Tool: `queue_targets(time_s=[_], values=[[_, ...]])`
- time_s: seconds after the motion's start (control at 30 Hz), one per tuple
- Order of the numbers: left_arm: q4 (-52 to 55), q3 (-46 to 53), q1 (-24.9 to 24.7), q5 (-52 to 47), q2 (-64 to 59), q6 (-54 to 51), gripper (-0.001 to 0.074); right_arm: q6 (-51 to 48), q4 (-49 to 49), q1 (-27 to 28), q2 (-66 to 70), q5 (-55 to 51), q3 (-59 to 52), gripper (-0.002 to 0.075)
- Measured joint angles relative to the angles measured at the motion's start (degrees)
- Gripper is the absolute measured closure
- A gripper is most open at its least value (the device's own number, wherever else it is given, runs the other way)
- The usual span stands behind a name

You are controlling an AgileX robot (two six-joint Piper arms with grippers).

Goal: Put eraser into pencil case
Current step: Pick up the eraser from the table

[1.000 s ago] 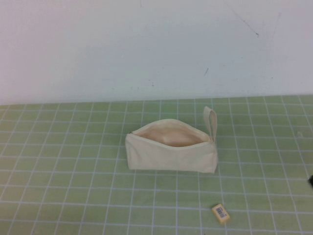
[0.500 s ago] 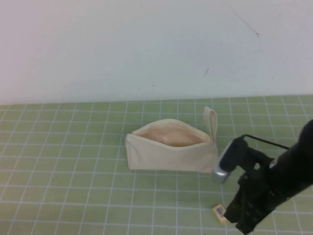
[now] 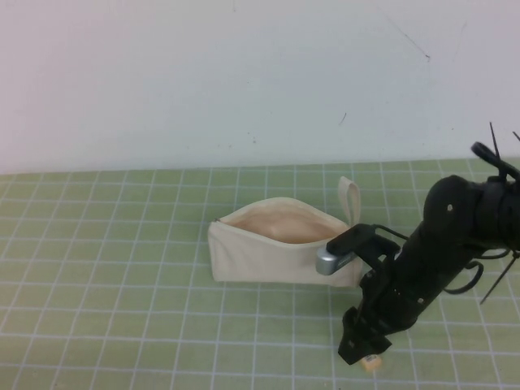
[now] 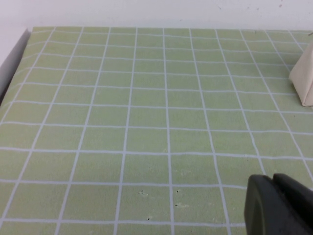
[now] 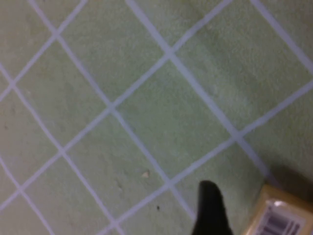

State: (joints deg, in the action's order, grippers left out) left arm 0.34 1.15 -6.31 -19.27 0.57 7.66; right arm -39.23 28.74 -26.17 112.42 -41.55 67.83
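The right gripper reaches down over the eraser, near the case. The left gripper hangs apart from the case.

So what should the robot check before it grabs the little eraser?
1. Pencil case unzipped, mouth facing up: ok.
2. Eraser on the mat, not yet lifted: ok.
3. Right gripper down over the eraser: ok, it covers most of it in the high view.
4. Eraser sitting between the fingers: cannot tell; the right wrist view shows only one dark fingertip beside it.
5. Left gripper out of the way: ok, it hangs apart from the pouch, away from the eraser.
6. Mat around the pouch free of other things: ok.
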Motion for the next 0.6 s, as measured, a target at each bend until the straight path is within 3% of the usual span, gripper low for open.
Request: queue_targets(time_s=[0.1, 0.3, 0.47, 0.6], values=[[0.0, 0.0, 0.0, 0.0, 0.0, 0.0, 0.0736, 0.2, -0.3, 0.0, 1.0, -1.3, 1.1, 0.0333], [0.0, 0.0, 0.0, 0.0, 0.0, 0.0, 0.0736, 0.2, -1.1, 0.0, 1.8, -2.6, 2.1, 0.0524], [0.0, 0.0, 0.0, 0.0, 0.0, 0.0, 0.0736, 0.2, -1.0, 0.0, 2.3, -6.1, 3.4, 0.0555], [0.0, 0.0, 0.0, 0.0, 0.0, 0.0, 0.0736, 0.3, -2.1, 0.0, 3.1, -14.1, 8.0, 0.0689]])
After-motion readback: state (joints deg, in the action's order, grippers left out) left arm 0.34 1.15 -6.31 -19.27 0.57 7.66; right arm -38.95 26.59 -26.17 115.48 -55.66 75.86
